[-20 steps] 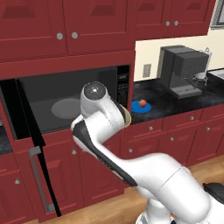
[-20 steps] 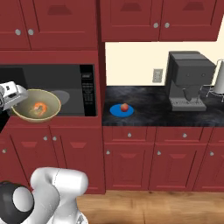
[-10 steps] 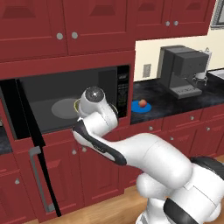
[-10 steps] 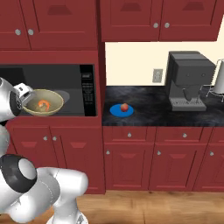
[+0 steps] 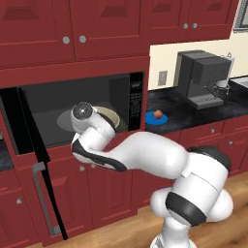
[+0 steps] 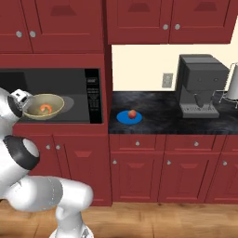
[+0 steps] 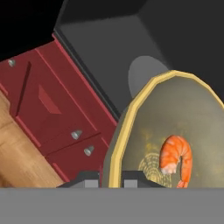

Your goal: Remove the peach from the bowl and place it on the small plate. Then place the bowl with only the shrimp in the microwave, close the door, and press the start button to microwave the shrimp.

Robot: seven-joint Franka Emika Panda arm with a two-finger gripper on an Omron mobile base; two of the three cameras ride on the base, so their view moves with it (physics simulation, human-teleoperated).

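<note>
My gripper (image 7: 110,180) is shut on the near rim of the tan bowl (image 7: 175,118), its two tips on either side of the pale rim. The curled orange shrimp (image 7: 177,158) lies alone in the bowl. In the right base view the bowl (image 6: 44,106) hangs just inside the open microwave (image 6: 69,93), with the gripper (image 6: 22,98) at its left edge. The grey turntable (image 7: 144,72) lies beyond the bowl. The peach (image 6: 132,113) rests on the blue small plate (image 6: 129,117) on the counter. The black door (image 5: 29,140) stands swung open at the left.
A grey coffee machine (image 6: 200,86) stands at the right on the dark counter (image 6: 158,107). Red cabinet doors (image 7: 48,109) run below the microwave, and red upper cabinets (image 5: 72,29) hang above it. The control panel strip (image 6: 94,95) borders the cavity's right side.
The hand has moved left and forward, carrying the bowl a little further into the microwave's opening. The peach and the plate have not moved.
</note>
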